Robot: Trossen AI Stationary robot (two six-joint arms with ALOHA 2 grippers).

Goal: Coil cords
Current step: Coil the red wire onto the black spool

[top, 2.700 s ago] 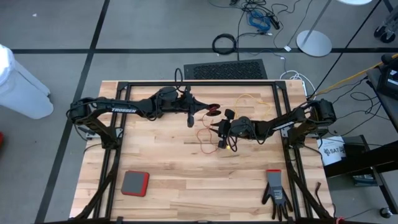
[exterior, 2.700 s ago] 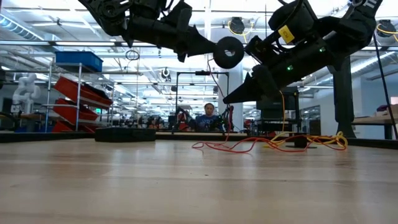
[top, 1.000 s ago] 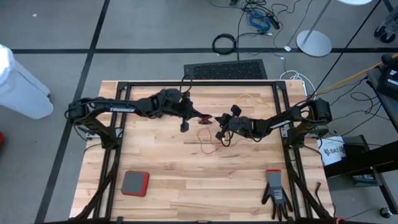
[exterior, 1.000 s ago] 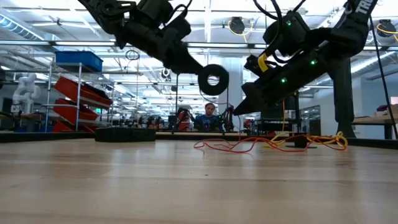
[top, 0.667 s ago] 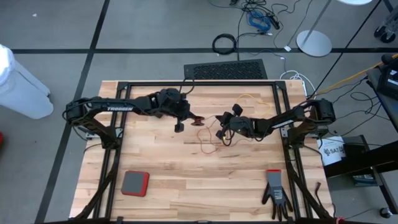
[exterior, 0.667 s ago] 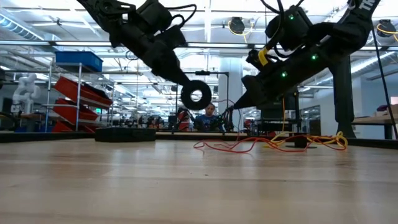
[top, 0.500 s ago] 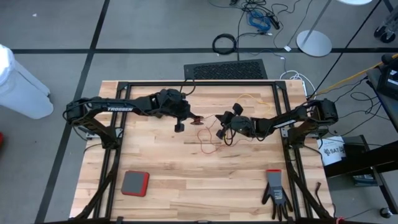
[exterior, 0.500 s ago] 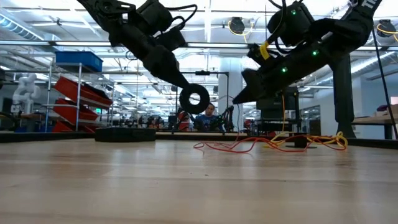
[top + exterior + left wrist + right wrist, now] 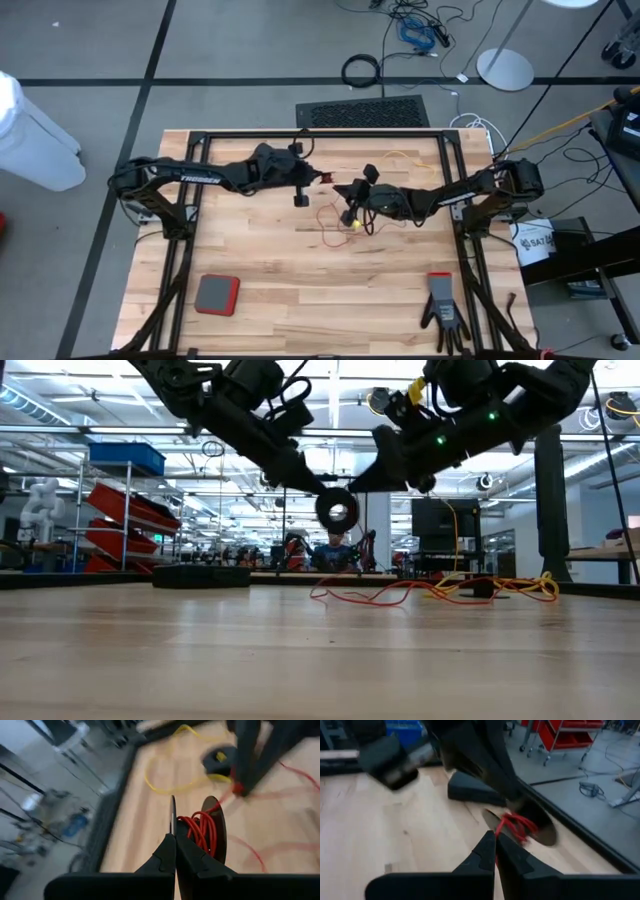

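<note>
Nearest the front edge of the wooden surface (image 9: 300, 290) lie a red pad (image 9: 216, 294) and a dark glove (image 9: 441, 312), both well apart from the work. Farther back, near the middle, loose red cord (image 9: 372, 593) trails across the boards beside a yellow cord (image 9: 505, 588). Above it, the left gripper (image 9: 322, 492) has its jaws shut on the rim of a small black reel (image 9: 338, 511) partly wound with red cord. The right gripper (image 9: 349, 213), just beside it, has its jaws closed, seemingly pinching the red strand close to the reel.

The two grippers are very close, so a turn of either wrist could knock them together or jolt the reel loose. The thin strand could also slip free or snag on the yellow cord.

Open room lies toward the front; the dark frame rail (image 9: 320, 132) borders the far edge.
</note>
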